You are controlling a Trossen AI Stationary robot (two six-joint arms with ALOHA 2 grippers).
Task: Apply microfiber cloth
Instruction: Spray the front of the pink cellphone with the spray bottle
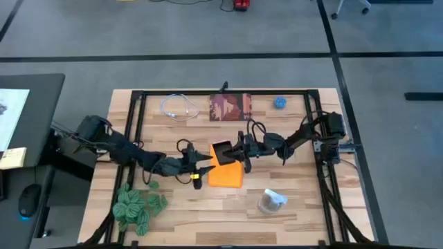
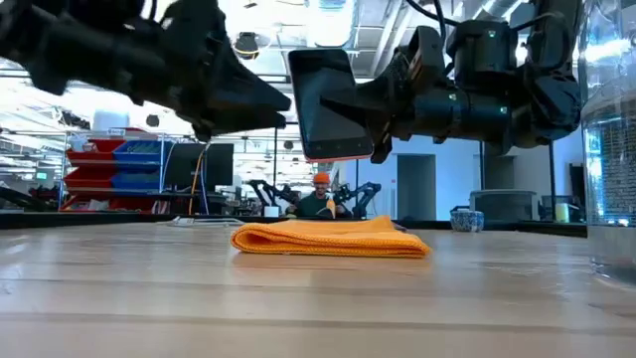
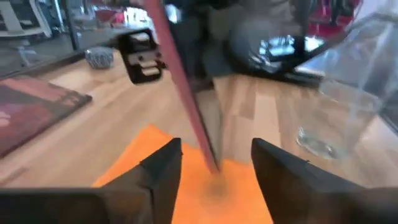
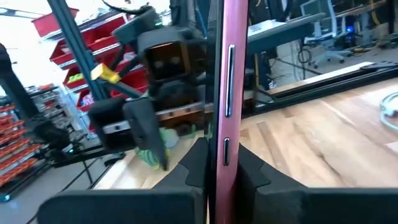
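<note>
Microfiber cloth point(image 2: 331, 239) first, because that orange fabric is what this is all about, and it lies folded flat near the middle of the counter point(image 1: 297, 221), untouched by either arm. Largest thing in play is that wooden counter itself, then the two dark arms reaching in from either side and meeting above the cloth.

Over to the right tool point(image 4: 214, 163): its fingers are clamped tight on the edges of a black smartphone point(image 2: 326, 104), holding it upright in the air, edge toward the other arm. The left tool point(image 3: 214, 165) faces it with fingers spread apart, holding nothing, the phone's edge sitting just ahead of the gap.

Now the risks, as I read them. The grip on the phone is a narrow edge pinch, so any push from the left arm could twist it loose. The arms are also very close, and a careless move could knock them together. And the cloth is folded and soft; a shallow grab might catch only the top layer.

Position check: the cloth sits directly below both tools, clear of them, with the phone hanging above it.
</note>
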